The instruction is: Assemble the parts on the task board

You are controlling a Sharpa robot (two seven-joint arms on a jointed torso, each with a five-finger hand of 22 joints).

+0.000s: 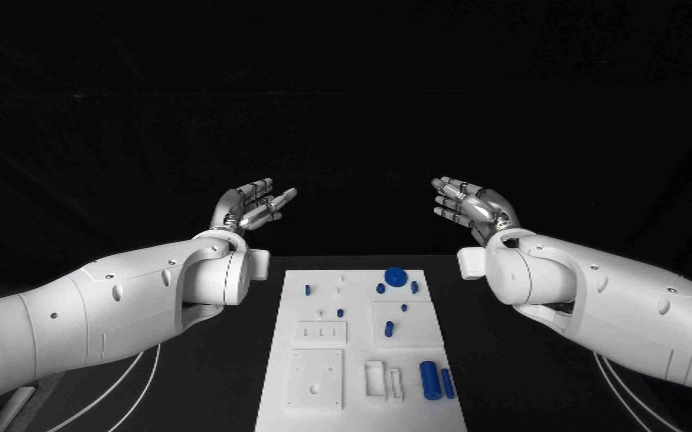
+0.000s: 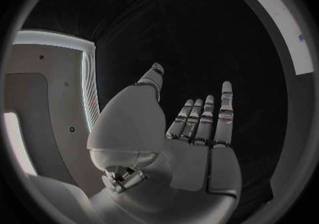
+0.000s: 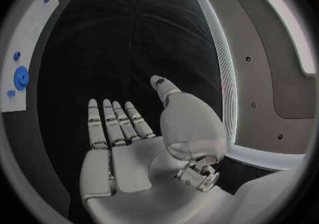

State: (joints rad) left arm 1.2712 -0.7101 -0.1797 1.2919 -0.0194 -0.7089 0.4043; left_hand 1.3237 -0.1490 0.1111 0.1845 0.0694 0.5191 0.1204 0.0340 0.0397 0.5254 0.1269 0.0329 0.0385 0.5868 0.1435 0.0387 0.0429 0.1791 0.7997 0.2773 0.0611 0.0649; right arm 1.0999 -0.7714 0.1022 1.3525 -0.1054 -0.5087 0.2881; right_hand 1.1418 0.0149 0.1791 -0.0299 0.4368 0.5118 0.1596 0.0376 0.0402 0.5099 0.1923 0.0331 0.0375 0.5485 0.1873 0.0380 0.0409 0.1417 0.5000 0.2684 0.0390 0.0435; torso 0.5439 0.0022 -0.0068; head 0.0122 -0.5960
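Observation:
The white task board (image 1: 325, 392) lies in the middle of the table in the head view. On it sit small blue parts: a round knob (image 1: 395, 275) near its far edge, a short peg (image 1: 389, 328) mid-board, and two flat-lying cylinders (image 1: 430, 380) near the front right. My left hand (image 1: 254, 204) is raised above and beyond the board's far left, fingers spread, holding nothing. My right hand (image 1: 470, 204) mirrors it beyond the far right, also empty. The left wrist view shows the left hand (image 2: 193, 128) open with the board (image 2: 286, 27) off to one side; the right wrist view shows the right hand (image 3: 126, 128) open beside the board (image 3: 26, 48).
The black table (image 1: 505, 352) surrounds the board on both sides. Grey cables (image 1: 116, 392) trail under the left arm, and more (image 1: 620, 392) under the right arm. White blocks (image 1: 382, 380) stand on the board's front half.

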